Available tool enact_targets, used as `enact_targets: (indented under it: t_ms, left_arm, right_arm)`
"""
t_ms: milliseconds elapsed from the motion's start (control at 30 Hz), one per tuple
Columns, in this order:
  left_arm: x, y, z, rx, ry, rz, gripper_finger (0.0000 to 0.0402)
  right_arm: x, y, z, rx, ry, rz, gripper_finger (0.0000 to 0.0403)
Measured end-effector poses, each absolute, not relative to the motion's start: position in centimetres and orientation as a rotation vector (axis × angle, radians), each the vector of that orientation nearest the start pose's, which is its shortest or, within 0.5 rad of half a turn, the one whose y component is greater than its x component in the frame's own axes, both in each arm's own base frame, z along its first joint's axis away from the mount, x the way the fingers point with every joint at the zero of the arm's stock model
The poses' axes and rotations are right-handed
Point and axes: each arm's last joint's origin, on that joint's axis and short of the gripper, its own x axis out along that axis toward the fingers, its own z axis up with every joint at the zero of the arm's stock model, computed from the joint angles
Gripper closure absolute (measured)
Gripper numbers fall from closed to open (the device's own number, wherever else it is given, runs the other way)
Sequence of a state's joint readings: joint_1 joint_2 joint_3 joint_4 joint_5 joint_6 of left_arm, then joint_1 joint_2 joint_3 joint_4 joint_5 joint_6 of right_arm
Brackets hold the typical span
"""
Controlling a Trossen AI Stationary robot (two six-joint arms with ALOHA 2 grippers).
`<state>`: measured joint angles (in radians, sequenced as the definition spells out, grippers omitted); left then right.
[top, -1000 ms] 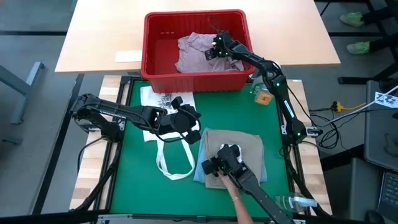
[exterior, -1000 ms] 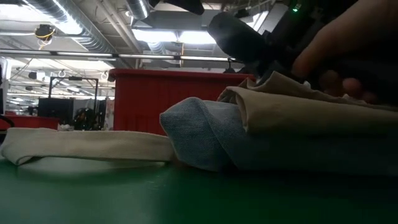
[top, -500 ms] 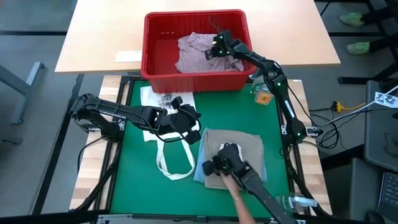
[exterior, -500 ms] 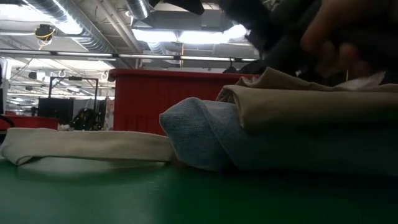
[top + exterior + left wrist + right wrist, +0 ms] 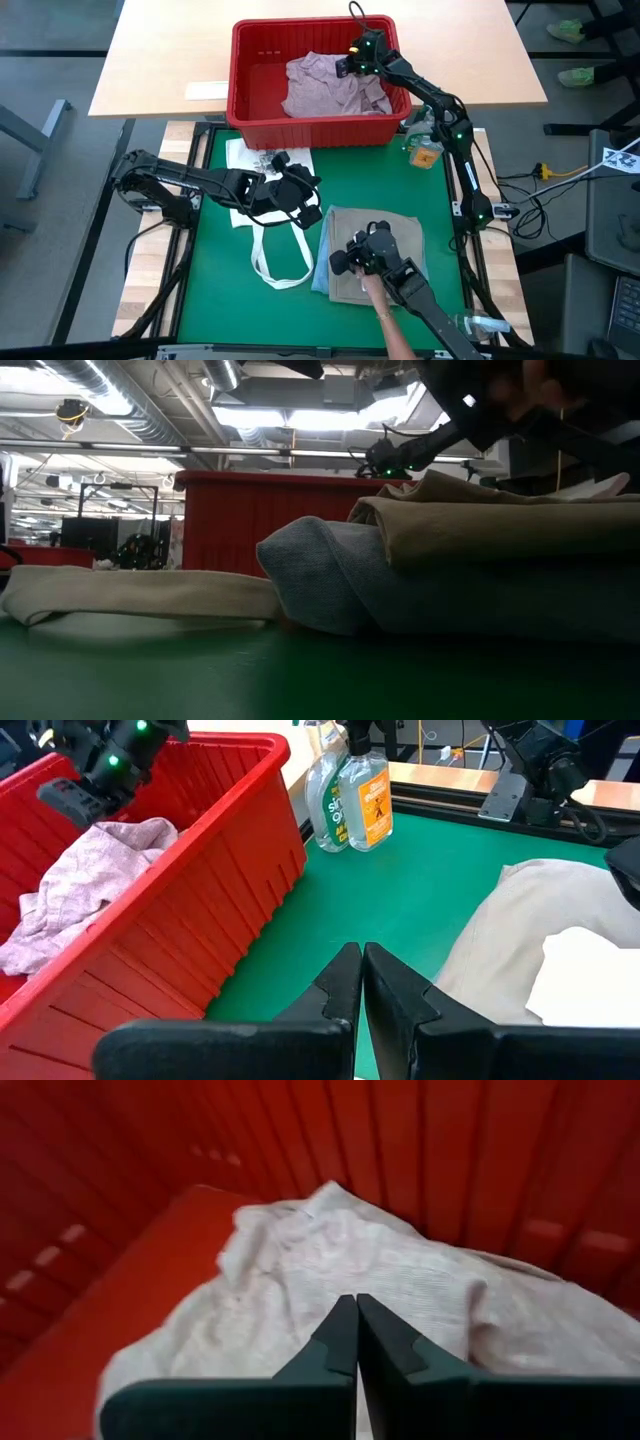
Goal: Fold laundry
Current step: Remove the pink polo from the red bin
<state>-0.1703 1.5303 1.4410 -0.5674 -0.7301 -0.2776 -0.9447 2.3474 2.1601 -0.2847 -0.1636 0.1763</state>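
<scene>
A pale pink shirt [image 5: 325, 85] lies crumpled on the floor of the red basket [image 5: 250, 70]. My right gripper [image 5: 350, 62] hangs shut above the shirt [image 5: 300, 1280], with nothing seen between its fingers. On the green mat a folded tan cloth [image 5: 395, 225] lies on top of folded light blue jeans [image 5: 330, 575]. My left gripper [image 5: 312, 200] is shut and hovers left of that stack, near a cream tote bag [image 5: 278, 250]. In the left wrist view its fingertips [image 5: 361, 960] meet above the bare mat.
A person's hand [image 5: 385, 305] holds a dark tool [image 5: 368, 252] over the folded stack. Two spray bottles [image 5: 350, 785] stand at the mat's far right by the basket. The tote bag [image 5: 262, 160] lies left of them. Bare mat [image 5: 360, 175] lies between basket and stack.
My right gripper has risen inside the basket; the pink shirt has stayed on the basket floor. The person's hand and dark tool have shifted a little and have lifted off the top of the stack in the low view.
</scene>
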Motion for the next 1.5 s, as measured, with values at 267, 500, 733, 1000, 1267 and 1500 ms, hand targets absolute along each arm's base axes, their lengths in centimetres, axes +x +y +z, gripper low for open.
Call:
enact_targets:
  t_ms: [267,500,733,1000,1267,1500]
  left_arm:
    - [32.8,-3.7,35.1,0.027,0.517,0.614,0.039]
    - [32.8,-3.7,35.1,0.026,0.517,0.613,0.039]
    - [32.8,-3.7,35.1,0.026,0.517,0.612,0.039]
    - [32.8,-3.7,35.1,0.026,0.517,0.612,0.039]
    - [32.8,-3.6,35.1,0.024,0.517,0.615,0.039]
    - [32.8,-3.6,35.1,0.024,0.516,0.616,0.039]
  right_arm:
    - [31.7,-44.2,25.9,0.414,0.34,-0.963,0.0374]
    - [31.1,-45.1,25.0,0.461,0.322,-0.933,0.0298]
    - [31.9,-45.9,20.6,0.579,0.344,-0.928,0.0235]
    - [32.3,-46.3,17.7,0.648,0.363,-0.89,0.0221]
    - [32.3,-46.3,17.6,0.649,0.367,-0.885,0.0228]
    - [32.3,-46.3,17.6,0.649,0.369,-0.885,0.0325]
